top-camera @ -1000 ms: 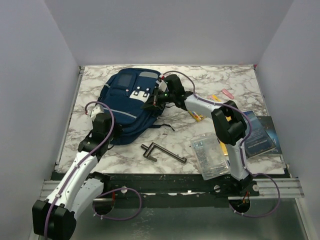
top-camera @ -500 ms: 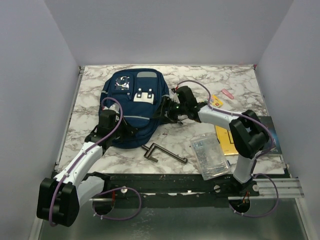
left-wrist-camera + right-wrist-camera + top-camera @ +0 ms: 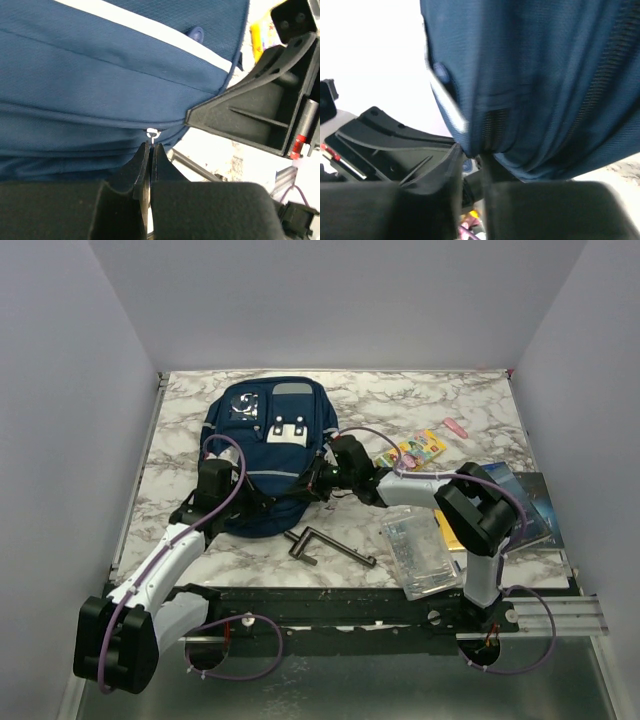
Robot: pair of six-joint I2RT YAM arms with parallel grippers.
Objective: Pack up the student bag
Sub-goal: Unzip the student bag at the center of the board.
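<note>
The navy blue fabric backpack (image 3: 262, 455) with grey stripes lies flat at the far left of the marbled desk (image 3: 420, 400), its white buckle patches up. A second ago it sat rumpled and skewed; since half a second ago it has hardly shifted. The left end effector (image 3: 150, 148) is at the backpack's near left edge, where it was half a second ago, fingers clenched together with a small white zipper pull (image 3: 152, 132) right at their tips. The right end effector (image 3: 473, 159) has drawn nearer and leftward from the backpack's right side to its near right corner. Its fingers are nearly together, grasping a fold of the blue fabric, though that view is blurred. With the right arm pulled in, the yellow colourful crayon packet (image 3: 412, 449) shows whole, right of the backpack. A dark metal L-shaped tool (image 3: 327, 545) lies just near of the backpack, a clear plastic box (image 3: 420, 553) to its right, a dark blue book (image 3: 525, 502) at the right edge, and a small pink object (image 3: 456, 427) far right; all four lie as before.
</note>
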